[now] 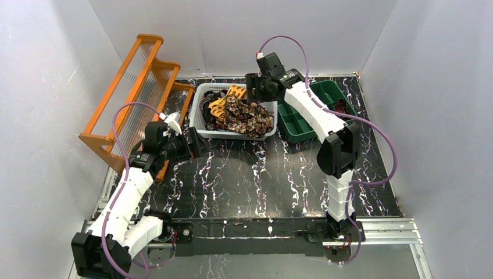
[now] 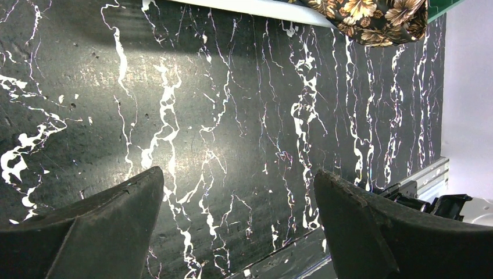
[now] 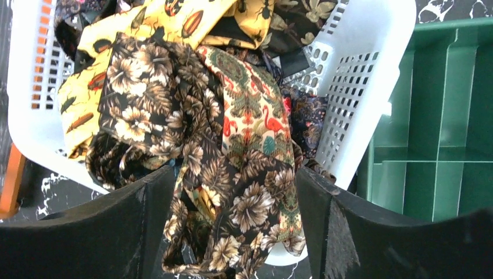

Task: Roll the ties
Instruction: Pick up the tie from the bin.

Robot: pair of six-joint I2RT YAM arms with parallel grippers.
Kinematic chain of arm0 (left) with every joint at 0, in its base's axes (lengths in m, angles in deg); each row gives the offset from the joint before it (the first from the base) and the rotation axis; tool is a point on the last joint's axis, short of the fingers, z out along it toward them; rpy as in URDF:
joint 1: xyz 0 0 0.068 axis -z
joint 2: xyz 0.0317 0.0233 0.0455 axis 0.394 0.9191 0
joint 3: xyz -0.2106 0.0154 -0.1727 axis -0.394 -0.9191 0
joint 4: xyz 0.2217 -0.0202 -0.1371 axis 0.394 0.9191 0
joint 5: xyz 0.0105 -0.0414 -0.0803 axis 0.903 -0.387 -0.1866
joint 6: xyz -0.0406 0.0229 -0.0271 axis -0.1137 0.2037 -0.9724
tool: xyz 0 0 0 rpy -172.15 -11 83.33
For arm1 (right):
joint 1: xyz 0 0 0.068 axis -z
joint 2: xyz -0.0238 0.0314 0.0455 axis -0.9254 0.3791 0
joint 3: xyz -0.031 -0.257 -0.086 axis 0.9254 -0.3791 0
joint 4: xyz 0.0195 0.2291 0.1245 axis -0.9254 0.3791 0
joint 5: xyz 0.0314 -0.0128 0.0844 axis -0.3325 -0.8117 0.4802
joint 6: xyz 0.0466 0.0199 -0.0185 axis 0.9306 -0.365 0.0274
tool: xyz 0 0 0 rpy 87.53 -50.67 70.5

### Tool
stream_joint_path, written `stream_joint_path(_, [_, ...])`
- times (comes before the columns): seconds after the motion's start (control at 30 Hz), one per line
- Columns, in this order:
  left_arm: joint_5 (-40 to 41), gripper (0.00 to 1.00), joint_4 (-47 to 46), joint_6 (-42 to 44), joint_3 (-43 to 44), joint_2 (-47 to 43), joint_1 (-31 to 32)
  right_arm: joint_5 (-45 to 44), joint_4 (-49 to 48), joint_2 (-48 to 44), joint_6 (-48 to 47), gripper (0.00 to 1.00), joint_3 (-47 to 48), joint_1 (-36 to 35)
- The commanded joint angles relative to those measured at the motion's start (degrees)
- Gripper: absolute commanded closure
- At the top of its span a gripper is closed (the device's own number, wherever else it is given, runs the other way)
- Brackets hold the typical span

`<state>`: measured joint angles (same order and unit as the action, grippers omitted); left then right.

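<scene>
Later step of the tie-rolling task, seen with the white basket [image 1: 200,132] as reference. One dark red tie lies in the green tray, and the rest lie heaped in the basket. None is spread on the tabletop [image 1: 261,180] in front of it, but one roll appears to have been done already. A brown floral tie [image 3: 145,87] lies on top of the heap and spills over the basket's near rim, beside a flamingo-print tie [image 3: 256,116] and partly over a yellow beetle-print tie [image 3: 174,17]. The right hand [image 3: 232,174] is poised over the basket's near-right part. Its fingers are spread wide on either side of the hanging floral fabric and are not pressed against it, so it grips nothing. The left hand [image 2: 238,174] hovers over bare tabletop off the basket's near-left corner, fully spread and empty. A green tray [image 1: 302,129] with dividers stands just to the right of the basket, and an orange rack [image 1: 134,75] stands to its left. The step in hand is judged to be choosing one tie from the heap. The next move calls for the right hand to close on a single layer of the floral tie, lift it free of its neighbours and lay it straight on the tabletop before the basket. The overlapping ties may be dragged out with it.
</scene>
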<state>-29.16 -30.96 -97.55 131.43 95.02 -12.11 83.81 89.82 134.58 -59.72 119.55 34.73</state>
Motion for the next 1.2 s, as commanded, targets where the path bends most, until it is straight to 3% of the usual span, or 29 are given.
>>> stream_joint_path(0.0, [-0.66, 0.02, 0.19, 0.73, 0.54, -0.02, 0.16, -2.25, 4.73, 5.48, 0.2, 0.16, 6.63, 0.89])
stream_joint_path(0.1, [-0.72, 0.02, 0.24, 0.81, 0.51, -0.16, 0.16, 1.09, 7.41, 9.03, 0.38, 0.23, 9.22, 0.92])
stream_joint_path(0.27, [-0.35, 0.02, 1.07, 1.06, 0.29, -0.95, 0.16, 2.36, 7.2, 9.0, 1.04, 0.59, 9.62, 0.97])
stream_joint_path(0.4, [0.08, 0.02, 1.66, 1.35, 0.46, -1.08, 0.16, 1.63, 2.88, 4.14, 0.5, 0.73, 8.66, 0.9])
stream_joint_path(0.57, [0.04, 0.02, 1.68, 1.26, 0.85, -0.74, 0.16, 3.74, 3.39, 1.95, -0.65, 0.54, 10.3, 0.94])
stream_joint_path(0.63, [-0.09, 0.02, 1.73, 1.19, 0.86, -0.71, 0.16, 4.05, 4.5, 2.1, -0.57, 0.54, 10.0, 0.91])
stream_joint_path(0.73, [-0.23, 0.02, 1.7, 1.17, 0.78, -0.8, 0.15, 5.84, 5.12, 2.03, -0.24, 0.69, 7.95, 0.91])
stream_joint_path(0.77, [-0.27, 0.02, 1.72, 1.11, 0.74, -0.78, 0.16, 4.94, 5.72, 2.23, -0.05, 0.66, 7.66, 0.92])
stream_joint_path(0.83, [-0.6, 0.02, 1.73, 1.08, 0.85, -0.79, 0.16, -0.04, 6.63, 2.25, 0.34, 0.41, 7.17, 0.92])
stream_joint_path(0.93, [-0.75, 0.02, 1.77, 1.0, 0.95, -1.01, 0.16, -3.1, 6.31, 1.72, 0.19, 0.31, 5.36, 1.24])
stream_joint_path(1.17, [-1.0, 0.02, 1.8, 1.08, 0.95, -0.8, 0.16, 4.88, 8.6, 5.6, -0.49, 0.43, 5.54, 2.06])
